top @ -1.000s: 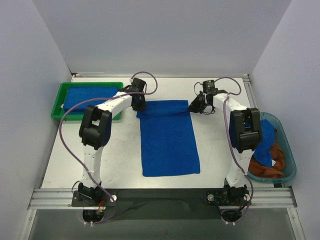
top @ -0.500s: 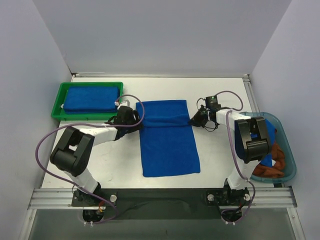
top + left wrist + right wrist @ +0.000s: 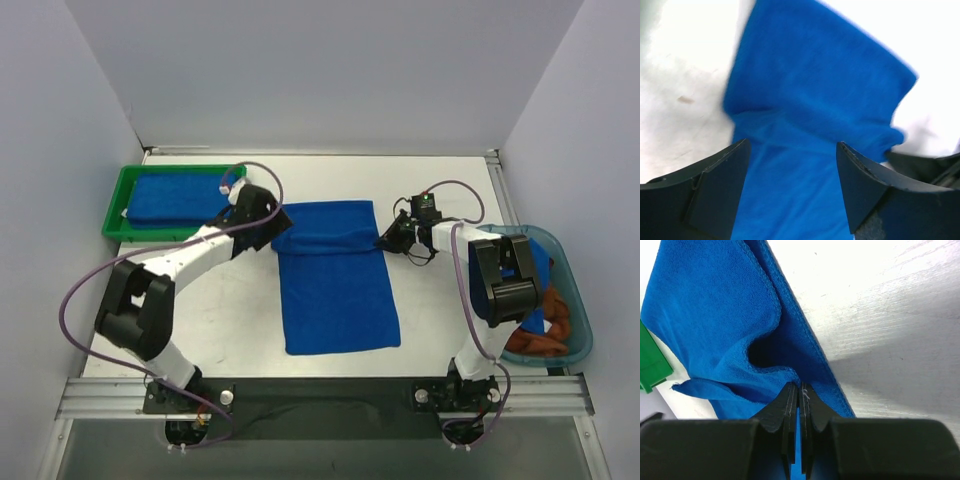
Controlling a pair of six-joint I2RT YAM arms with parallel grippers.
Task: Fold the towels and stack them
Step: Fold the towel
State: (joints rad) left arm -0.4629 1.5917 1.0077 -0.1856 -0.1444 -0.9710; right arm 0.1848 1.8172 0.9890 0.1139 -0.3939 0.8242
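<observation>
A royal blue towel (image 3: 336,285) lies lengthwise mid-table, its far end doubled over into a loose fold (image 3: 325,228). My left gripper (image 3: 272,222) hovers open above that fold's left corner; in the left wrist view the towel (image 3: 810,85) lies below the spread gripper (image 3: 792,146), untouched. My right gripper (image 3: 390,240) is shut on the fold's right corner, with the towel's hem (image 3: 790,371) pinched at the tips of the gripper (image 3: 799,387). A folded blue towel (image 3: 180,198) rests in the green tray. A rust-brown towel (image 3: 535,340) and a blue one (image 3: 535,275) lie in the teal bin.
The green tray (image 3: 112,222) stands at the far left of the table. The translucent teal bin (image 3: 582,330) sits at the right edge, beside my right arm. Grey walls close in the back and both sides.
Both grippers brought the towel's far edge down toward me. The left gripper then opened, let go of its corner and moved up and toward the far side. The right stays shut.
</observation>
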